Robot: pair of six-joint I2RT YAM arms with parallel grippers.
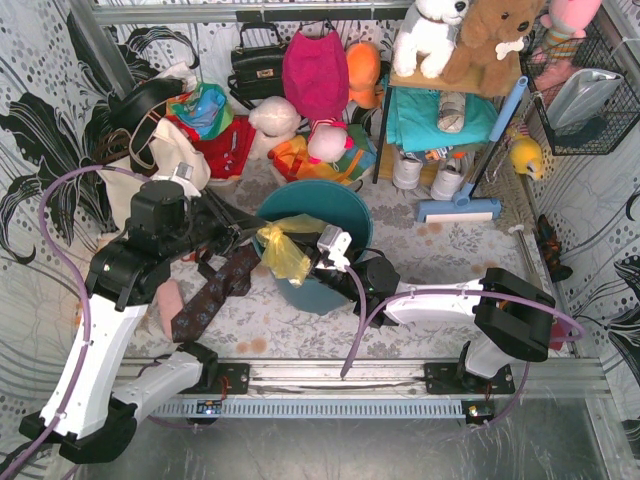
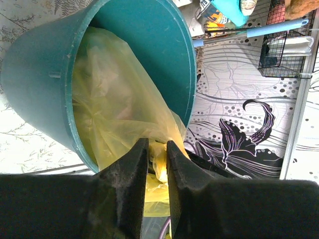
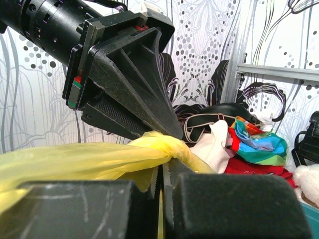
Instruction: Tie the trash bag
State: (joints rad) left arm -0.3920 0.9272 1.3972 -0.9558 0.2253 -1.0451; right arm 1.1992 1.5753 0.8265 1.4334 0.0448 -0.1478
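Observation:
The trash bag is thin yellow plastic that spills out of the upright teal bucket over its near rim. In the left wrist view the trash bag lines the bucket, and my left gripper holds a twisted strand of it. In the right wrist view the trash bag is gathered into a knot-like bunch. My right gripper is shut on the yellow film just below that bunch. The left gripper pinches the bunch from above. From overhead, the left gripper and right gripper meet at the bag.
A dark patterned necktie and a pink item lie left of the bucket. A cream tote bag, handbags and soft toys crowd the back. A shelf and a blue squeegee stand at the right, with a wire basket on the wall.

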